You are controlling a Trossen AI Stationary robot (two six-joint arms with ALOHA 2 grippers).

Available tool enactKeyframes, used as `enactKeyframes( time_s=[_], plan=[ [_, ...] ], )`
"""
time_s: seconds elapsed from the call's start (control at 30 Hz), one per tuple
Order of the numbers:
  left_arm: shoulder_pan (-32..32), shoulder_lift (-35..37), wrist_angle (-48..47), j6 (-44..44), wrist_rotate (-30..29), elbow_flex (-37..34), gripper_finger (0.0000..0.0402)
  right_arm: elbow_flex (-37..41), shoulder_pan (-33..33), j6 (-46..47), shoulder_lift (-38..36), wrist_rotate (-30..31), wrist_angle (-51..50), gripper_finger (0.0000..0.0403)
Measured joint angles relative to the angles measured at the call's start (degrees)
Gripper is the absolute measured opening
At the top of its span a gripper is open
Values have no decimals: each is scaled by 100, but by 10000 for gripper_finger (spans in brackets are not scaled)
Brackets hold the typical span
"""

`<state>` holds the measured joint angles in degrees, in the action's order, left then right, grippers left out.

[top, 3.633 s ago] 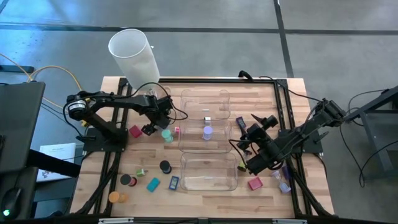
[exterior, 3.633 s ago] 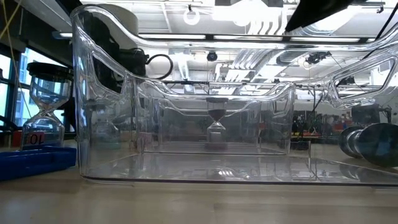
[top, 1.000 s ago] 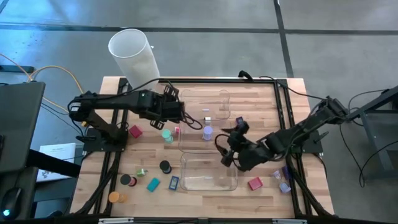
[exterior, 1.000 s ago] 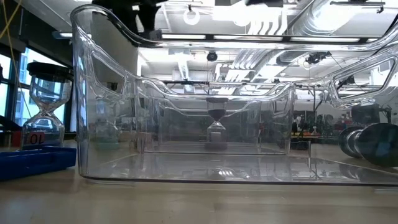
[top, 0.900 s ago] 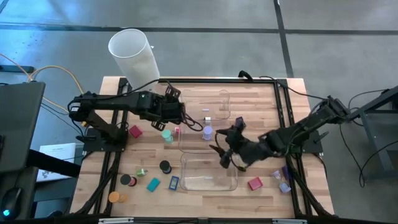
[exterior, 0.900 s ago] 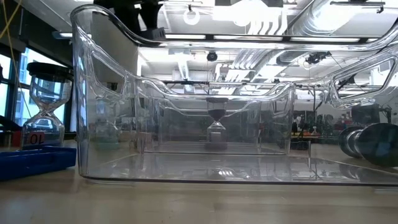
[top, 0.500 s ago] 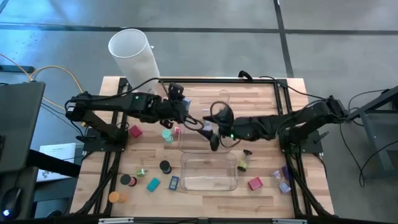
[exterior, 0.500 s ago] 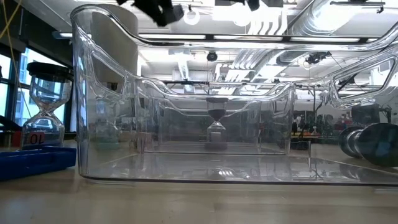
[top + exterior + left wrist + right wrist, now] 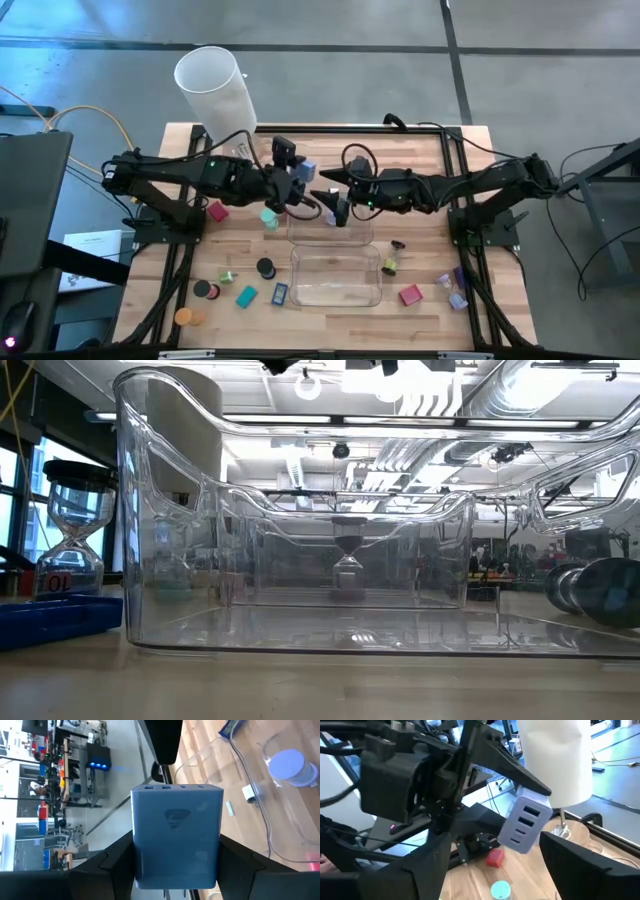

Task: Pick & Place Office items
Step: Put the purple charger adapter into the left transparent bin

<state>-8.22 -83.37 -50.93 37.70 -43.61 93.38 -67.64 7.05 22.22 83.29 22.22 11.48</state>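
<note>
Little is sorted: the left gripper (image 9: 303,180) pinches a blue block (image 9: 305,169) above the trays (image 9: 330,275), the right gripper (image 9: 335,205) faces it with fingers spread, most pieces still on the tabletop (image 9: 430,160).

high: looking straight down on table (image 9: 430,160) | low: peering level through clear tray (image 9: 300,610) | both wrists: sharing close blue block (image 9: 176,835)

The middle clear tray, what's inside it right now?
In the middle clear tray a lavender cup is visible; the right gripper and left gripper, shut on a blue-grey block, cover part of its interior.
</note>
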Motion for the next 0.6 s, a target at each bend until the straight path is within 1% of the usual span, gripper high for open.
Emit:
enactKeyframes(
  time_s=[0.2,0.33,0.6],
  plan=[
    [3,0,238,11,-1,0,205,0,-193,50,89,6,87,294],
    [2,0,360,45,17,0,205,-4,-274,52,209,-1,431,294],
    [3,0,414,47,22,0,205,0,-478,21,339,-427,742,294]
  ],
)
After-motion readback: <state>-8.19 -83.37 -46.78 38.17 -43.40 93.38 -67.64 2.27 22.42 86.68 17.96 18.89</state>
